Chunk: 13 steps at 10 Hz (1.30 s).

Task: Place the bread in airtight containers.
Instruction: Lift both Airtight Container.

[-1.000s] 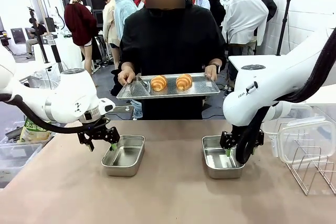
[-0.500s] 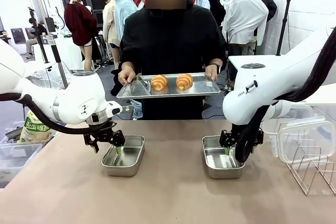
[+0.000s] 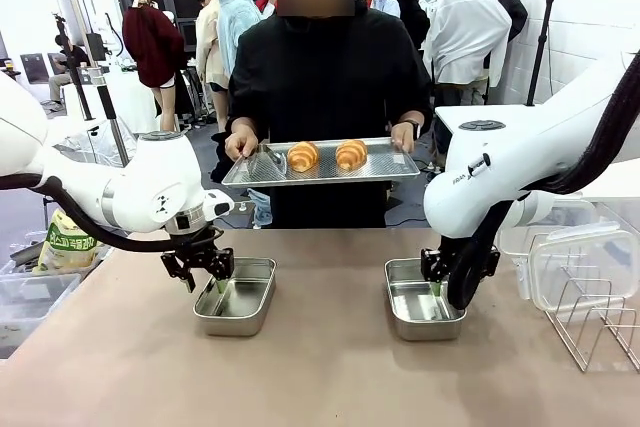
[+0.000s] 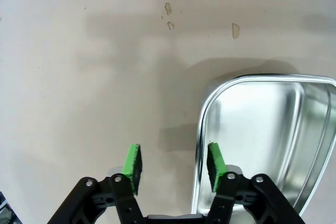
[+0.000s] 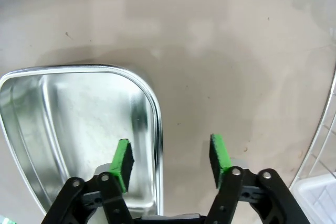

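**Steel boxes straddled, bread up on the tray**

Golden-brown bread (image 3: 303, 157), two rolls side by side, lies on a flat steel tray (image 3: 320, 180) that the person's hands (image 3: 240, 144) hold above the far edge of the bench (image 3: 320, 377). Both airtight containers sit open-topped on the bench, with bare steel inside. The left gripper (image 4: 170, 158) straddles the outer wall of the left container (image 3: 240, 299), jaws wide, one green pad inside and one outside. The right gripper (image 5: 170, 156) stands likewise over the outer wall of the right container (image 3: 410, 305), jaws wide. Small dark lettering on the right arm (image 3: 520, 157) and the print on a green-and-white bag (image 3: 65, 242) are too small to read.
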{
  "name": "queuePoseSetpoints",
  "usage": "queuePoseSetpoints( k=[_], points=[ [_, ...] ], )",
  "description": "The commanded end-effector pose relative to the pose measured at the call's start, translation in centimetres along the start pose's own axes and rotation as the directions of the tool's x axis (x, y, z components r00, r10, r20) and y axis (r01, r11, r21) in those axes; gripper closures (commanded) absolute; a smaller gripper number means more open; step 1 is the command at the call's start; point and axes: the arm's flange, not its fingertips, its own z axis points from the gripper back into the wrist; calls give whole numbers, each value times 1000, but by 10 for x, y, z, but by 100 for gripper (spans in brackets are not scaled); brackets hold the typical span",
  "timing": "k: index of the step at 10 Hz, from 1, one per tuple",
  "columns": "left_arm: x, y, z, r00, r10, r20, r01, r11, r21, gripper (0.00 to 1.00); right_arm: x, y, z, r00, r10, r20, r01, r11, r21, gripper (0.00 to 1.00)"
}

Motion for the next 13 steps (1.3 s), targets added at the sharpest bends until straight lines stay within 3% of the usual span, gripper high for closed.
queuePoseSetpoints(
  k=[1, 2, 3, 12, 13],
  points=[
    [2, -2, 4, 999, 35, -24, -34, 999, 22, 90, 1, 0, -4, 1000, 0, 27, 0, 1000, -2, 65],
    [2, -2, 4, 999, 36, -29, -35, 999, 26, 100, 1, 0, -4, 1000, -1, 27, 1, 1000, 0, 83],
    [2, -2, 4, 999, 38, -32, -37, 999, 30, 100, 1, 1, -4, 1000, -1, 24, 1, 1000, 0, 100],
    [-1, 2, 16, 997, 78, -27, -78, 997, 6, 100, 1, -1, -1, 999, -35, -5, 35, 999, 12, 100],
    [-5, 3, 27, 995, 98, -24, -98, 995, -9, 100, -1, -5, 19, 998, -63, 18, 62, 998, 19, 100]
  ],
)
